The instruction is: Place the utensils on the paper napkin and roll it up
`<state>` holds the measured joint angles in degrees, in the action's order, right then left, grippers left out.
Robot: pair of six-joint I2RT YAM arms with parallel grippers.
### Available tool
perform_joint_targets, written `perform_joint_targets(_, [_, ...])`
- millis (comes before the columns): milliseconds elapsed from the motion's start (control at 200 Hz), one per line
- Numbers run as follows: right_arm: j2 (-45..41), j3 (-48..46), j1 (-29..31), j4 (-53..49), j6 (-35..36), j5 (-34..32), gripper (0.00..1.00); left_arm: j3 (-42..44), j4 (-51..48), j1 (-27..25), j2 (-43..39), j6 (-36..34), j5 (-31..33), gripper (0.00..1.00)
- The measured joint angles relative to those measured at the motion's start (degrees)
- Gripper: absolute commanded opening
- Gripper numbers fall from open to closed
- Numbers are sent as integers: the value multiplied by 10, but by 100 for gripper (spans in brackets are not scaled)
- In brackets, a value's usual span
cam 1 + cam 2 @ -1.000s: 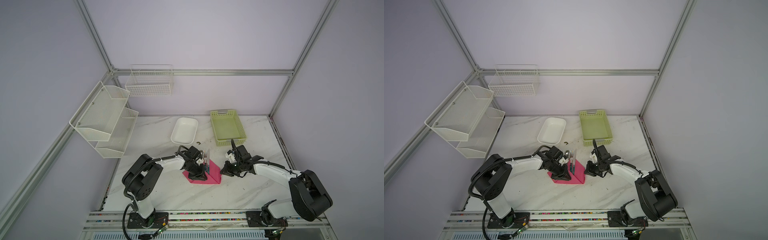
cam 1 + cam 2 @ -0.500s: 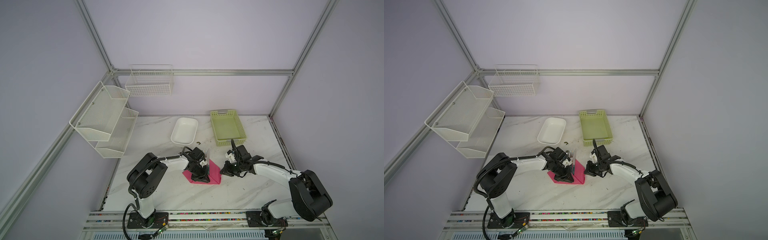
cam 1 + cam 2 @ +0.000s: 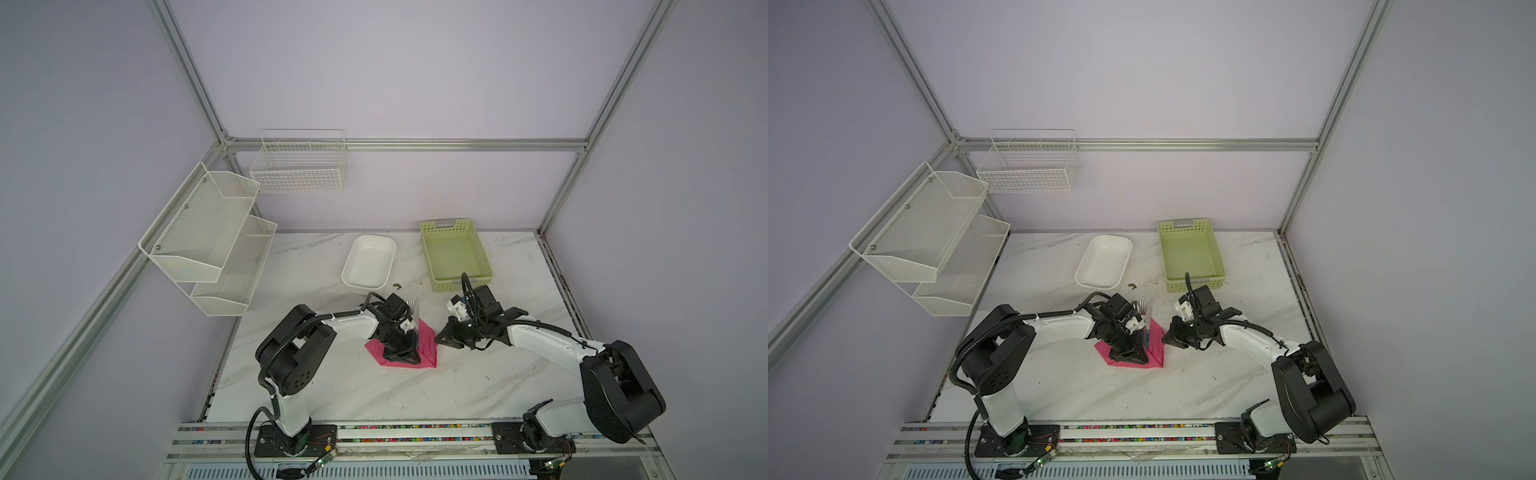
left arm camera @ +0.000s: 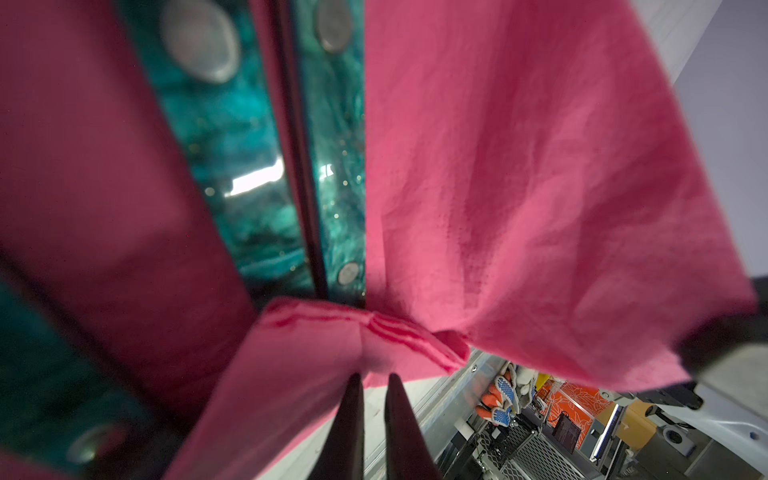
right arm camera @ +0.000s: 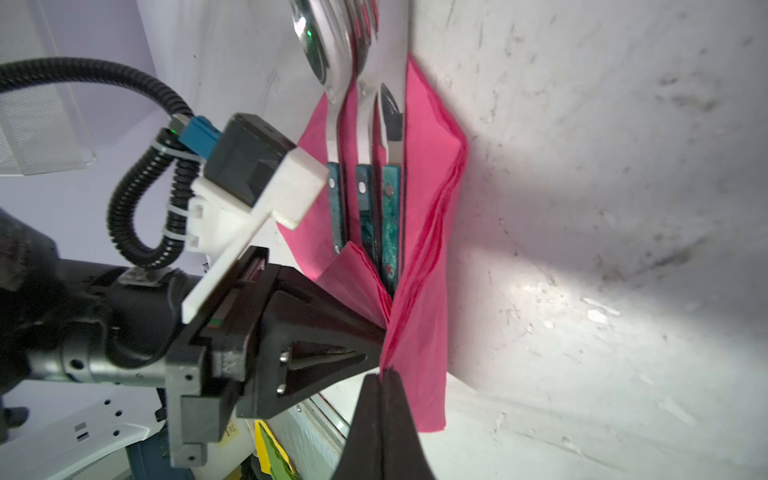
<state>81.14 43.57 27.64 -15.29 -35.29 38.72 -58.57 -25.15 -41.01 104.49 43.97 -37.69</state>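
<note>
Marble-patterned white counter (image 3: 374,386), set in a lilac-walled cell with an aluminium frame; contents listed by position from the napkin

1. paper napkin (image 3: 428,338): bright pink, lying on the counter. It is partly folded: one side is raised alongside the cutlery and a corner flap is turned over the handle ends.
2. utensils (image 5: 365,137): resting on the napkin, side by side in its crease. Three teal-green riveted handles show in the right wrist view. The silver heads project past the napkin's far edge.
3. left tool (image 4: 372,376): on the napkin's left side, low over it. Its fingers are drawn nearly together, pinching the turned-over flap.
4. right tool (image 5: 380,374): at the napkin's right edge. Its fingers are pressed together on the raised side of the paper.
5. white dish (image 3: 369,262): beyond the napkin, toward the back wall, well apart from it.
6. green basket (image 3: 455,253): beyond the napkin and to its right, beside the dish.
7. mesh shelf unit (image 3: 208,241): on the wall far left of the napkin.
8. wire basket (image 3: 299,166): on the back wall, above and beyond the napkin
</note>
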Motion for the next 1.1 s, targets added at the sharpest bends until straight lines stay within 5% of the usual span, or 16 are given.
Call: perform_joint_targets(1100, [53, 27, 32, 99, -64, 35, 0, -2, -78, 42, -32, -42, 40, 15])
